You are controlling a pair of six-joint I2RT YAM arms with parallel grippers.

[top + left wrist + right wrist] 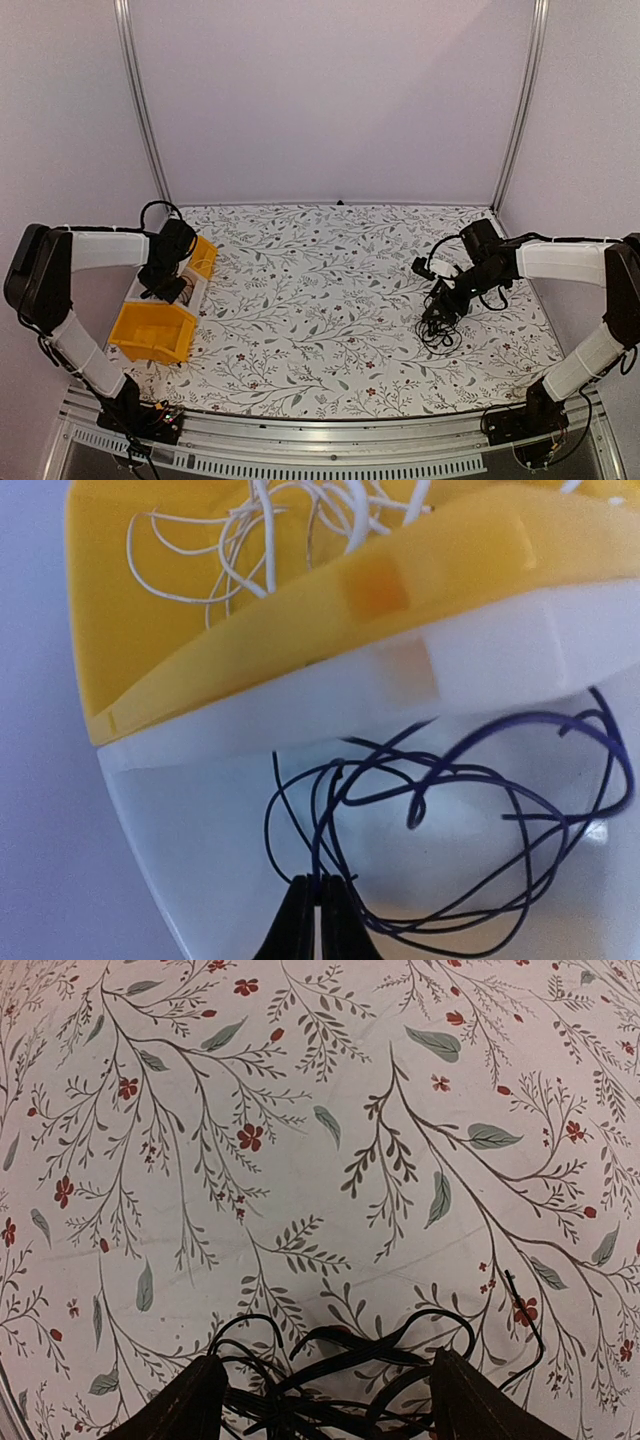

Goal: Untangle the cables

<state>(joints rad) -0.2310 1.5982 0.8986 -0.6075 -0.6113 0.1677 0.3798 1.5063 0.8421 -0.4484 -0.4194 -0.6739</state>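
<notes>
The left arm (pixel 95 250) and right arm (pixel 565 262) match: smooth white link shells between bulky black joints, with thin black cable loops at the wrists. Their black bases (pixel 140 412) sit near the table's near corners. The left gripper (pixel 320 925) has slim black fingers, the right gripper (pixel 322 1400) broad dark-brown ones.

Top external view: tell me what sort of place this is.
Probably a robot test cell in a lab: plain walls framed by aluminium posts, two arms bolted at the near edge of a floral-cloth table, and yellow bins at one side.
</notes>
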